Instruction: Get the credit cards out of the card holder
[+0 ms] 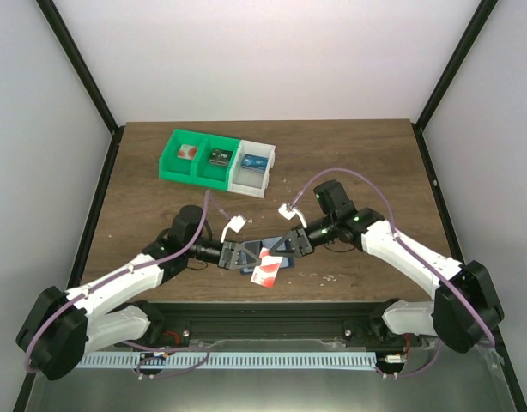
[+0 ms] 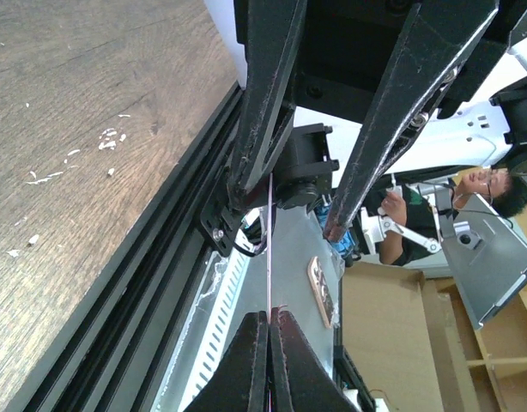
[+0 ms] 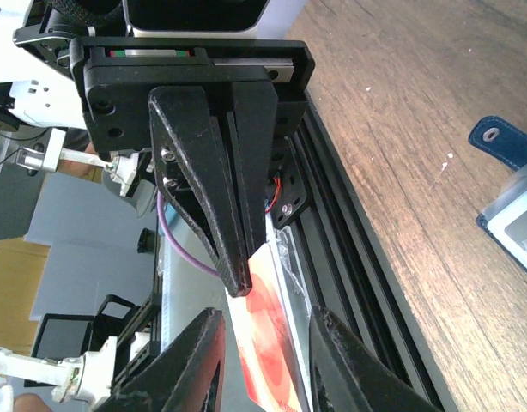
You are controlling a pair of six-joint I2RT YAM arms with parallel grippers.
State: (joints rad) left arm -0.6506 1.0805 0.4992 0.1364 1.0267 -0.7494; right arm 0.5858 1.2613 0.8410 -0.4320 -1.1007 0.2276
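The job is looking nearly finished: three cards are already sitting in the green-and-white tray (image 1: 186, 178) at 11 o'clock on the table (image 1: 143, 215), a red-marked card (image 1: 187, 153) in the left bin, a dark card (image 1: 219, 157) in the middle one and a blue card (image 1: 253, 162) in the white one. The red-and-white card (image 3: 272, 360) is hanging clear of the card holder (image 3: 506, 142), with the left gripper (image 2: 269, 319) clamping it edge-on. The right gripper (image 3: 265, 316) is straddling the same card with its fingers spread, apparently not gripping. The card holder is lying flat on the wood at about 1 o'clock of the card, partly hidden, so I cannot tell whether any pocket is holding more. Setting this card down is probably what is remaining. The right gripper is crowding the card, and the black frame rail (image 1: 272, 313) is running close by at 6 o'clock
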